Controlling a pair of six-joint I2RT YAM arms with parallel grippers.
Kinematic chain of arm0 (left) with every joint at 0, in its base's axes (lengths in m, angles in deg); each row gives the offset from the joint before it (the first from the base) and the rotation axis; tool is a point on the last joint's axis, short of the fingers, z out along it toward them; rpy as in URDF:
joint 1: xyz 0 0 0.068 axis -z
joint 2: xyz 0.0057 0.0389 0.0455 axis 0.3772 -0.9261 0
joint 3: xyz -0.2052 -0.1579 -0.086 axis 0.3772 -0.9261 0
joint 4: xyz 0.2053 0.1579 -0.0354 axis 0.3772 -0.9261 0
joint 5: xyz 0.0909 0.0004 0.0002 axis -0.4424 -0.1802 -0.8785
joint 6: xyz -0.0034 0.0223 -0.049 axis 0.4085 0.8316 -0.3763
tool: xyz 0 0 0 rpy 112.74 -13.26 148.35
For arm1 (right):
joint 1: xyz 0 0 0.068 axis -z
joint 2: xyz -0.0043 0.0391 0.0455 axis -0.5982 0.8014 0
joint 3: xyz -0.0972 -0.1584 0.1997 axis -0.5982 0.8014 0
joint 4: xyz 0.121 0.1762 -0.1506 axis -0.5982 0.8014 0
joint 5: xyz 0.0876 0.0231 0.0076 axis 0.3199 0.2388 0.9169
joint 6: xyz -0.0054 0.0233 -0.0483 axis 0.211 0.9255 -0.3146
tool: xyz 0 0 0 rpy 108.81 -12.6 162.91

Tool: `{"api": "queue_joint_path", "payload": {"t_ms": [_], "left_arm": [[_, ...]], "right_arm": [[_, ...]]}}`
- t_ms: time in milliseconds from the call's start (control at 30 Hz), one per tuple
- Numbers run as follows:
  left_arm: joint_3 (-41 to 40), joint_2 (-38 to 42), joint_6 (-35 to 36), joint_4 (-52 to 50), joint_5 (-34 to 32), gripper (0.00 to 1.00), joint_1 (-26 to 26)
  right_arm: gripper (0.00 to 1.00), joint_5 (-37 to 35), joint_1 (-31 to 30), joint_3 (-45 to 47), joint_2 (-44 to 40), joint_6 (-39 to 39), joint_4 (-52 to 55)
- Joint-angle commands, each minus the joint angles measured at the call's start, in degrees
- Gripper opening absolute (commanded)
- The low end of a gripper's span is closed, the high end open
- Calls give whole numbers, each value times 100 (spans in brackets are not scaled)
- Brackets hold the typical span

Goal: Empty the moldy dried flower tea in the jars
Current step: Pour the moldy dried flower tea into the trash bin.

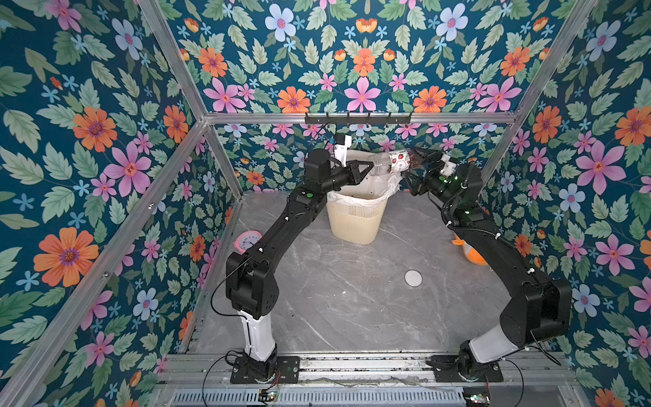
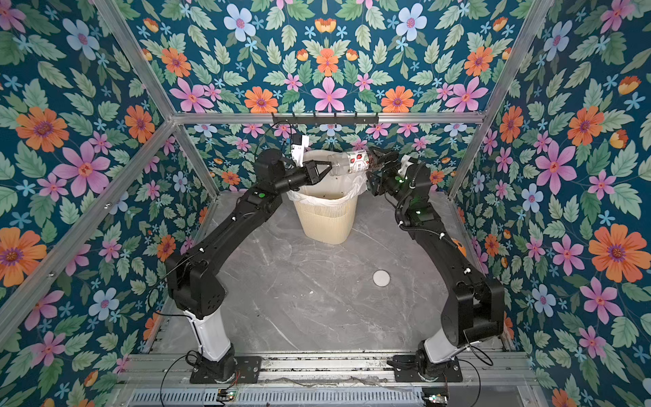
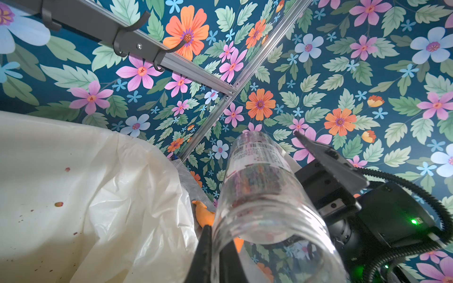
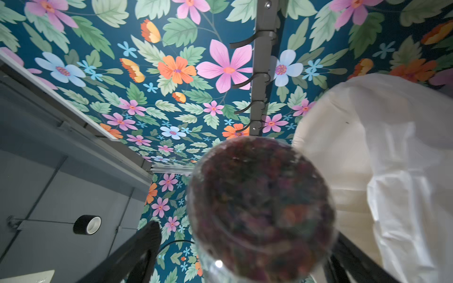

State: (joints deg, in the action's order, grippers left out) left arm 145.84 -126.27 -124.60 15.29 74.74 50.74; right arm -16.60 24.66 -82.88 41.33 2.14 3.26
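Jar [image 1: 389,162]: clear, labelled and lidless. In both top views I see it lying roughly level in the air over the bin's opening, mouth toward the left arm [image 1: 281,225], base toward the right arm [image 1: 500,257].
Tea [image 4: 259,208]: a reddish-brown mass packed into the base half of the jar. In the left wrist view the mouth half looks clear.
Left jaws: closed tight on the jar's rim. One finger [image 3: 205,247] lies against the outside of the wall at the mouth, and the other seems to sit inside.
Right jaws: spread wide on either side of the jar's base. In the right wrist view one finger [image 4: 137,247] stands apart from the wall, so I read no grip here.
Bin [image 1: 357,220]: cream and ribbed, upright at the back of the table [image 1: 334,310], lined with a white bag [image 3: 122,186].
Flakes [image 3: 58,203]: a few small bits on the bag's inner face.
Lid [image 1: 413,277]: round and pale, flat on the table, well apart from the bin and nearer the right arm.
Clock [image 1: 246,241]: pink, at the table's left edge, partly behind the left arm.
Toy [image 1: 473,256]: orange, at the table's right edge, partly hidden by the right arm.
Hook rail [image 1: 355,118]: dark, on the back wall above the bin.
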Motion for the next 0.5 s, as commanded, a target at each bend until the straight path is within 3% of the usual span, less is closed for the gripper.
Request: {"api": "queue_joint_path", "payload": {"t_ms": [0, 467], "left_arm": [[81, -88, -174, 357, 151, 0, 7], [56, -306, -460, 639, 377, 0, -23]], "right_arm": [[99, -177, -69, -110, 151, 483, -463], [71, -284, -112, -216, 670, 1020, -929]]}}
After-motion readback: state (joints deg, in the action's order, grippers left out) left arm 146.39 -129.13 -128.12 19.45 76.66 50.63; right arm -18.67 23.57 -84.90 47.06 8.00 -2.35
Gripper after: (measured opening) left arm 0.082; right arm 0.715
